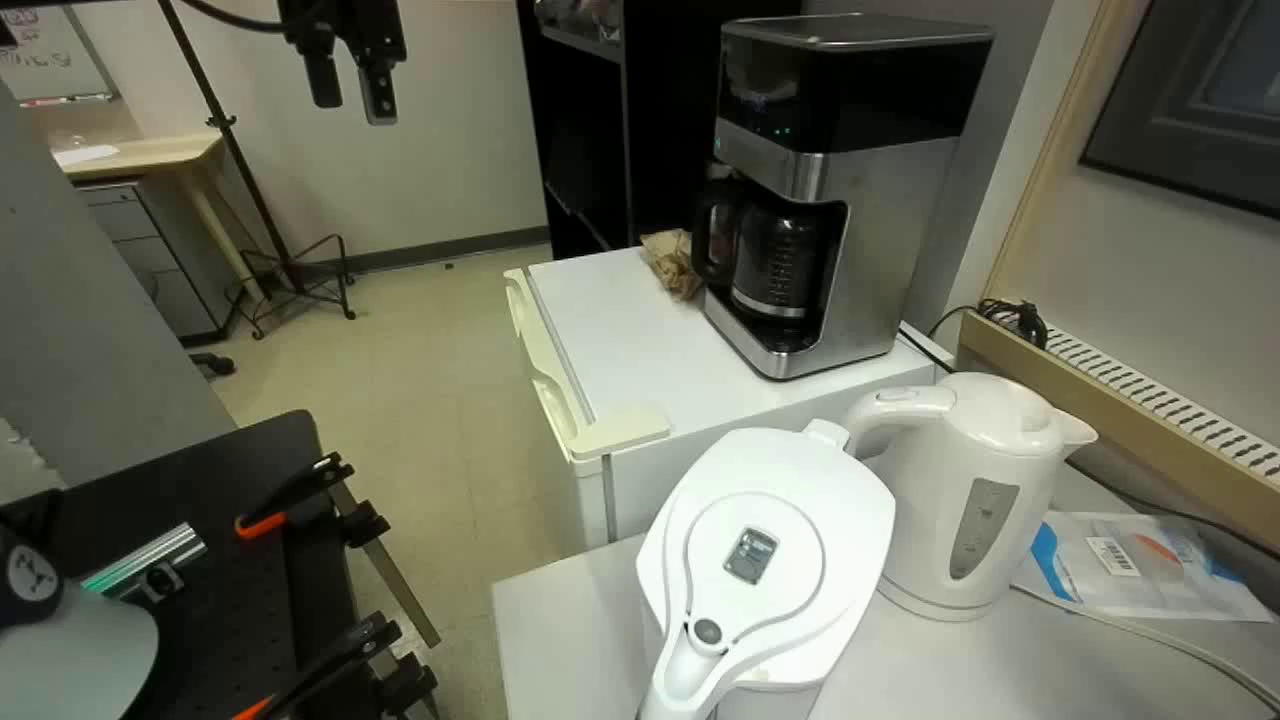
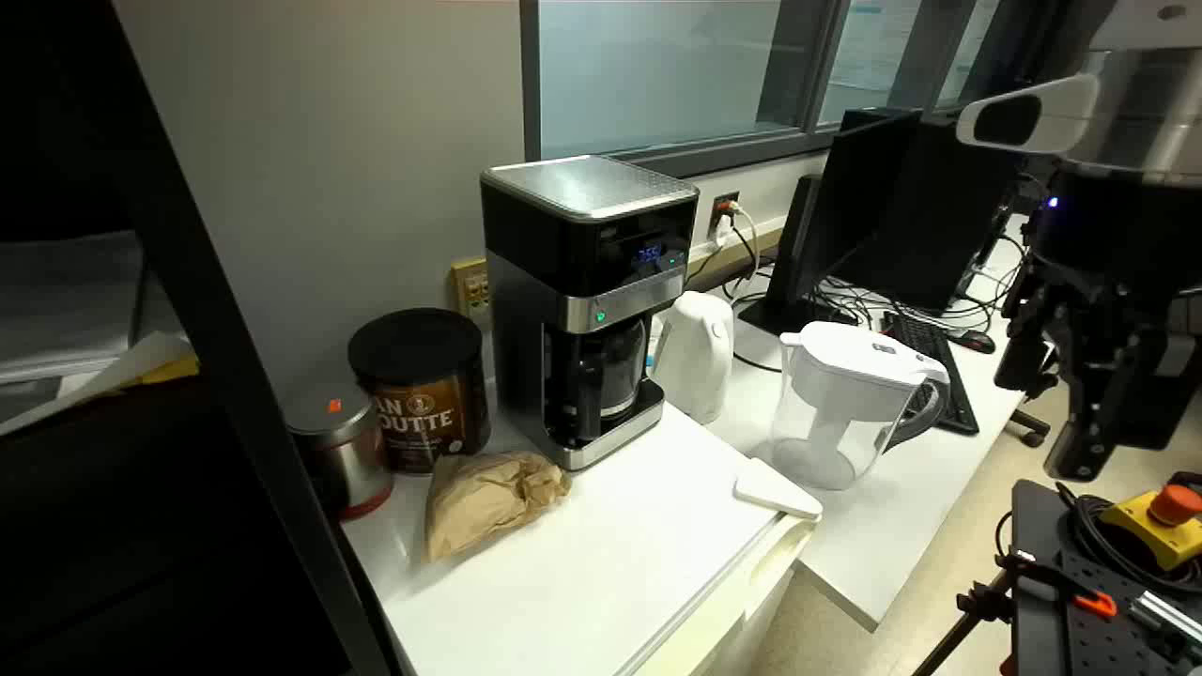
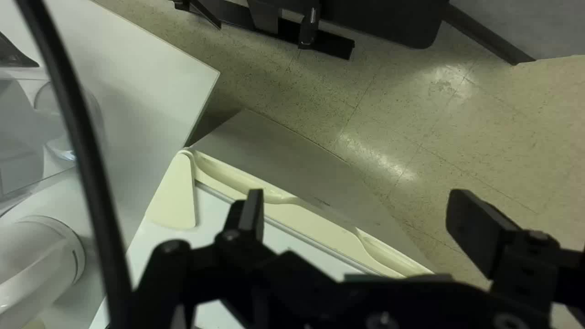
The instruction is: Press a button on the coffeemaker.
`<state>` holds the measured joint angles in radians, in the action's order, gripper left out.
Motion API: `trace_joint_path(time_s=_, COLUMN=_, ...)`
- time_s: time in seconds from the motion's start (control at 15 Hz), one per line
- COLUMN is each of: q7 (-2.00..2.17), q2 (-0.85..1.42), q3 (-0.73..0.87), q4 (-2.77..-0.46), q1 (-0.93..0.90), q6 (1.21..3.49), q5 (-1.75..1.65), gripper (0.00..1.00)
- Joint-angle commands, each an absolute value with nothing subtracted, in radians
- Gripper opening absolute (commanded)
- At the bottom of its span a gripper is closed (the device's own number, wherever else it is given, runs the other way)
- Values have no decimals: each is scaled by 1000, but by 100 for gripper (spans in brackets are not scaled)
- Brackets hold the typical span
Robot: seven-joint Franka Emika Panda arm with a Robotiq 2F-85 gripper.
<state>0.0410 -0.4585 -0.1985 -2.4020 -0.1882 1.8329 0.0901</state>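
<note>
Pincer point(image 3: 358, 217): you have it released; in your wrist view the two fingers point(image 3: 252, 214) stand wide apart, with floor point(image 3: 438, 151) and the cream front of a white unit point(image 3: 311, 224) showing between them.
Arm point(image 2: 1136, 113): in an exterior view you have it at the right, fingers pointing down.
Pitcher point(image 1: 770, 560): upright on the desk point(image 1: 570, 630), on the near side of an exterior view.
Kettle point(image 1: 975, 490): white, upright on the desk, near the pitcher and to its right there.
Coffeemaker point(image 1: 870, 190): upright on the white unit, on the far side of kettle and pitcher in an exterior view; well apart from your pincer in both exterior views.
Digits point(image 2: 648, 254): lit blue on its black upper front; too small for you to read surely.
Green light point(image 2: 600, 317): on its silver-grey band, below and left of the digits.
Carafe point(image 1: 785, 260): dark glass, seated in the coffeemaker's bay.
Paper bag point(image 2: 493, 502): crumpled, on the white unit, near and left of the coffeemaker in an exterior view.
</note>
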Motion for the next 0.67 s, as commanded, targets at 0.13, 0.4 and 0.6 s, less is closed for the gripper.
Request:
trace_joint_path(time_s=0.13, q7=43, q2=-458, q3=-195, q4=-2400, q1=-192, q6=1832, q5=89, gripper=100)
trace_joint_path(time_s=0.4, q7=43, q2=-458, q3=-195, q4=-2400, q1=-192, q6=1832, q5=89, gripper=100)
trace_joint_path(time_s=0.6, q7=-19, q2=-427, q3=-192, q4=-2388, q1=-187, q6=1857, q5=26, gripper=100)
